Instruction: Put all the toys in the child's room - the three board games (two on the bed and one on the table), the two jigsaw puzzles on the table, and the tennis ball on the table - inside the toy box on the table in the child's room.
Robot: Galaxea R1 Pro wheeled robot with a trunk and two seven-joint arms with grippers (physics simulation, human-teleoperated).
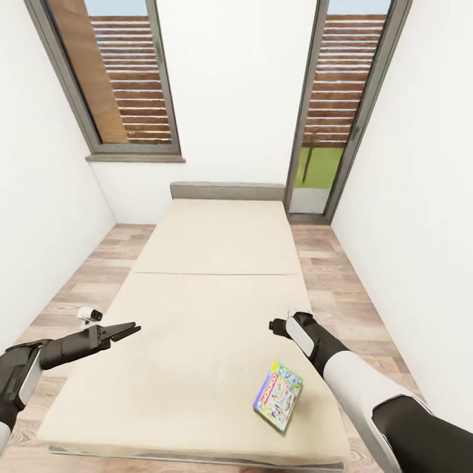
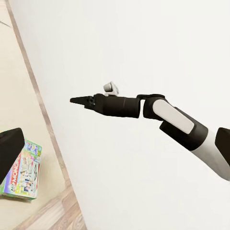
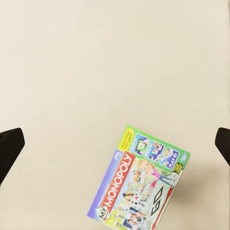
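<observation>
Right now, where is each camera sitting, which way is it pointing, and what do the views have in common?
Head view: high on the robot, looking down the bed toward the windows; left gripper and right gripper both show.
Left wrist view: on the left arm, facing across the bed at the right arm and white wall.
Right wrist view: on the right arm, looking down on the board game; dark fingertips at the edges.
Shared: all three show the board game on the mattress.
</observation>
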